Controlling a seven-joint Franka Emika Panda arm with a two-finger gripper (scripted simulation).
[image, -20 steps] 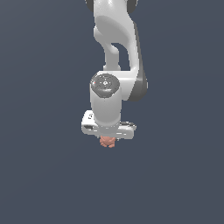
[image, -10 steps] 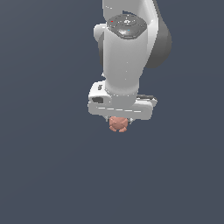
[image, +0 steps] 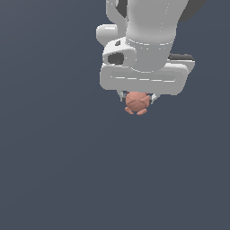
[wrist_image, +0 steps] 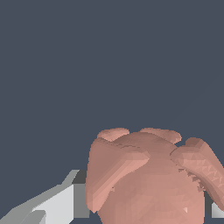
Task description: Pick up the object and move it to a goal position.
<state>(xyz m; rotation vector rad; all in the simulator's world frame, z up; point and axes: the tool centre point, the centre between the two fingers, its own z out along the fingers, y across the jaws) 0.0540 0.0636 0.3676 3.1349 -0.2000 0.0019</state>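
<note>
Hanging directly beneath the white gripper (image: 137, 99) in the exterior view, the object (image: 136, 103), a small knobbly salmon-pink blob, is seen pinched between the two short fingers (image: 121, 95), which are closed against its sides, with only their tips showing below the broad white hand body. Set against a plain dark blue-grey background (image: 54, 170), the arm (image: 150, 22) is recorded as filling the upper part of that view. Catalogued from the wrist view, the object (wrist_image: 148, 179) is shown large and lumpy, flanked by a pale grey finger (wrist_image: 57, 205) on one side and a sliver of the other finger at the frame edge.
</note>
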